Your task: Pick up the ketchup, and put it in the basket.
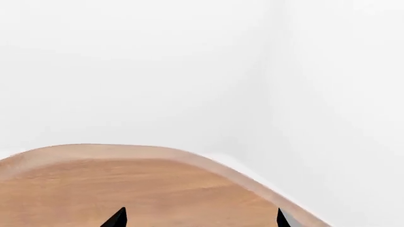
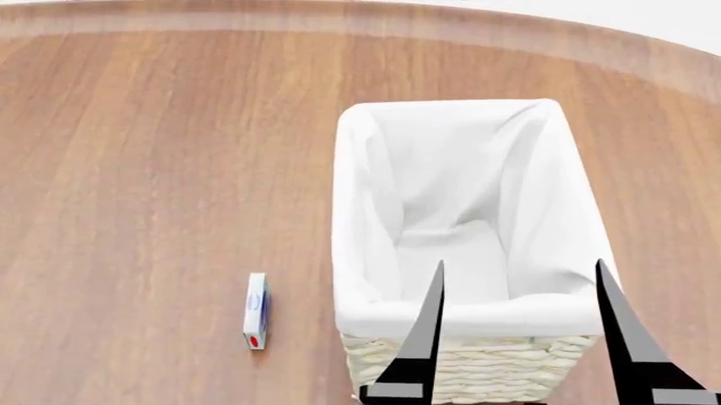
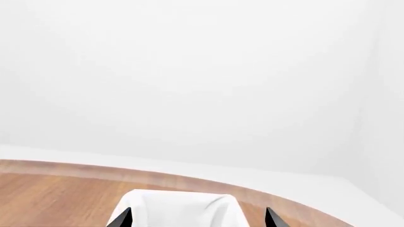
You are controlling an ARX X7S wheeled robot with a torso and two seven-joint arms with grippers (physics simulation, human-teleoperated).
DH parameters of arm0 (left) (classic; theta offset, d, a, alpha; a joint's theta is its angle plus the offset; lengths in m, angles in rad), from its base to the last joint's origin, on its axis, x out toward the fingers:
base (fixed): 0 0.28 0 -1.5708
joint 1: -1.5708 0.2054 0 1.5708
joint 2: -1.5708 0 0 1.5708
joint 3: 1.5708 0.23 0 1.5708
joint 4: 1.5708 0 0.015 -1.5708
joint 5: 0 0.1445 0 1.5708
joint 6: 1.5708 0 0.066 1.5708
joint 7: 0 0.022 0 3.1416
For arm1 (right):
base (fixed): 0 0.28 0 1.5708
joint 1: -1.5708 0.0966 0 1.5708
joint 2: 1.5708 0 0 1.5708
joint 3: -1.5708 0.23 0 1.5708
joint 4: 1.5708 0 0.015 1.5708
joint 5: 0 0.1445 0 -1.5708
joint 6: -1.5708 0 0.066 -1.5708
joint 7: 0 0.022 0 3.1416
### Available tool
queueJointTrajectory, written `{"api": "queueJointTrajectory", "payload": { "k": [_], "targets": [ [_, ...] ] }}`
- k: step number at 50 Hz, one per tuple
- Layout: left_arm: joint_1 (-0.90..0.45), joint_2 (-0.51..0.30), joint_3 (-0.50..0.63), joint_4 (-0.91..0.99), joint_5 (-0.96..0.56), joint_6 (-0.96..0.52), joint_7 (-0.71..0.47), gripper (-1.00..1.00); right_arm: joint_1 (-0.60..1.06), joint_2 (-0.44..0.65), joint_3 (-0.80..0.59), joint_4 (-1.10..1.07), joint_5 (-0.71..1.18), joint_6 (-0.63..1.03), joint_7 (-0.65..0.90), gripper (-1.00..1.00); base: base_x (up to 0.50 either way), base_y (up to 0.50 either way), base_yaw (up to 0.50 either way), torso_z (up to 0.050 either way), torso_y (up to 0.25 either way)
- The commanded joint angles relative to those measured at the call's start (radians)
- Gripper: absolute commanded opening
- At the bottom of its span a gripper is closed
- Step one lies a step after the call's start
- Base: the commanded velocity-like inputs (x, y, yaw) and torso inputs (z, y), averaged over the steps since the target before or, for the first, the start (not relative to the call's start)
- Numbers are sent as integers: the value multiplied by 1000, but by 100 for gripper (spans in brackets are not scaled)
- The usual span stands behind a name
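The ketchup is out of view in every frame. The basket (image 2: 474,368), cream wicker with a white cloth liner, stands on the wooden table right of centre, and only the liner shows inside it. My right gripper (image 2: 519,263) hangs open over the basket's near end, nothing between its dark fingers (image 2: 423,346). In the right wrist view the basket (image 3: 177,197) lies between the open fingertips of the right gripper (image 3: 198,211). My left gripper (image 1: 201,210) is open above bare table near a rounded edge and holds nothing.
A small white box (image 2: 257,310) with blue and red marks lies flat on the table (image 2: 135,169), left of the basket. The table's curved far edge (image 2: 631,51) meets a plain white wall. The left wrist view shows the table edge (image 1: 208,163) and white walls.
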Motion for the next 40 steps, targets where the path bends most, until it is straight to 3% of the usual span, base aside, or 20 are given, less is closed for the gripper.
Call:
{"api": "queueJointTrajectory", "payload": {
  "k": [1,4,5,19,40],
  "targets": [
    [13,28,-62,-8,-29,10,-66,100,5,6,-12,1,1,-2,7,100,0,0,0,0,0],
    [11,38,-69,-12,-49,45,-45,100,10,8,-11,-6,8,5,13,100,0,0,0,0,0],
    [11,34,-81,-7,-39,10,-93,100,11,8,-11,-5,9,4,14,100,0,0,0,0,0],
    [-4,38,-131,-42,-126,-55,-228,100,12,17,-22,3,10,-11,18,100,0,0,0,0,0],
    [-13,46,-152,-70,-163,-74,-312,100,26,25,-31,2,24,-10,34,100,0,0,0,0,0]
  ]
}}
